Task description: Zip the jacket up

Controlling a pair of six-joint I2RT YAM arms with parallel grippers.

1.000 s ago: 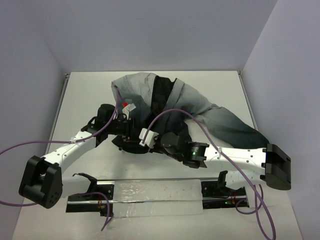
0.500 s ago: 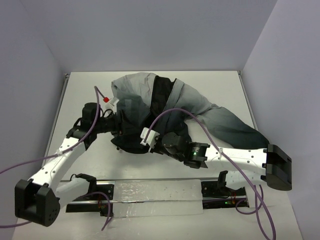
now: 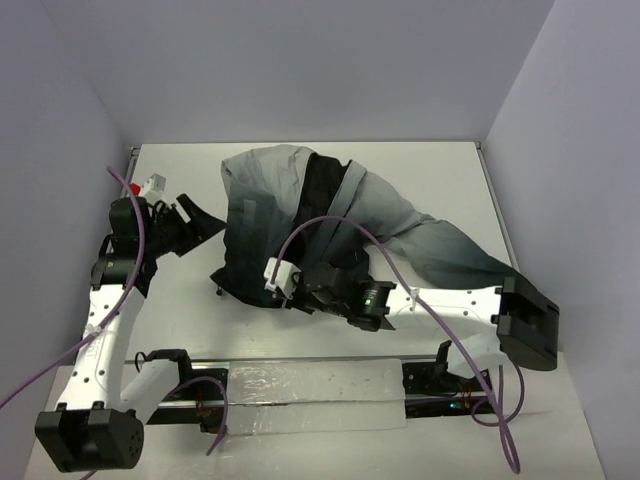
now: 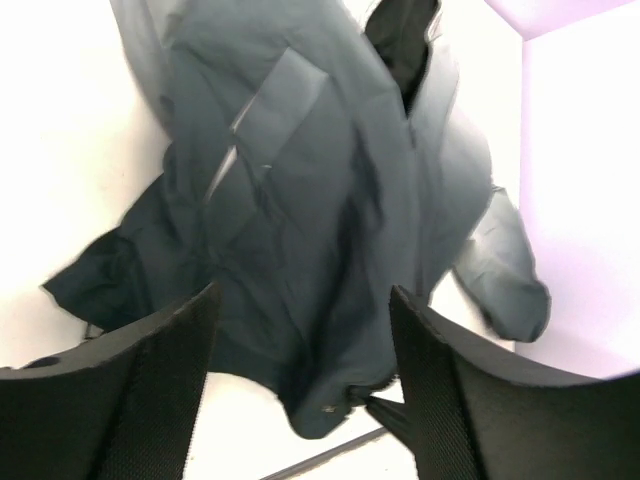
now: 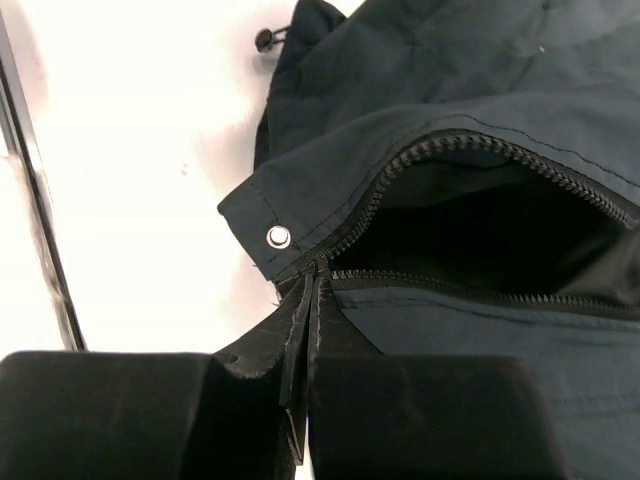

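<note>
Jacket (image 3: 290, 200) hem pinched in right jaws; left jaws gape, clear of its left edge

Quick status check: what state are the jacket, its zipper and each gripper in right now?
jacket: crumpled on the table, front open.
zipper: unzipped, tooth rows apart, meeting only at the bottom end.
left gripper: open, empty, off to the jacket's left.
right gripper: shut on the jacket's hem at the zipper's bottom end.

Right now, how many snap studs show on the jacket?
1: round silver metal snap stud at the hem corner of the dark charcoal fabric jacket. Others may be hidden.
</note>
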